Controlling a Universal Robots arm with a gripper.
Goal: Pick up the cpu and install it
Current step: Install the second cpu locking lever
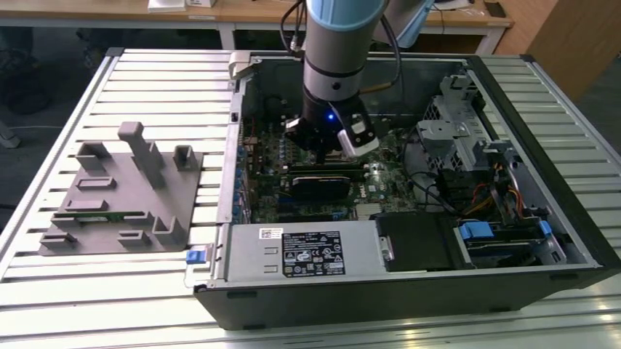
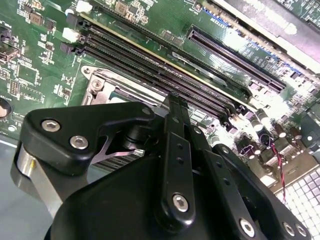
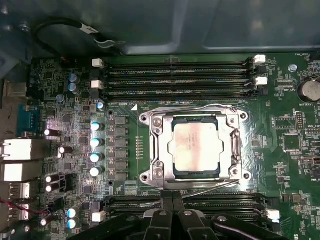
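- So here's me, the black fingers [image 3: 172,217] on the end of the arm, hanging low inside the open black computer case [image 1: 408,291] that lies on its side on the slatted metal worktop [image 1: 145,87].
- The cpu [image 3: 195,146], the small flat square chip with the shiny silver-grey top, is already sitting in the silver metal socket frame [image 3: 156,145] on the green motherboard [image 3: 290,165], flat and squared up with the frame as far as I can see.
- My fingers look pressed together with nothing between them, and the tips are in sight in both wrist views.
- The chip is clear of me, just beyond my tips, across the near rows of long black memory slots [image 3: 185,200].
- It's square, so no real long axis; its edges run parallel to those slots.
- The grey plastic parts holder [image 1: 121,196] sits well apart on the worktop, toward the exterior view's left.
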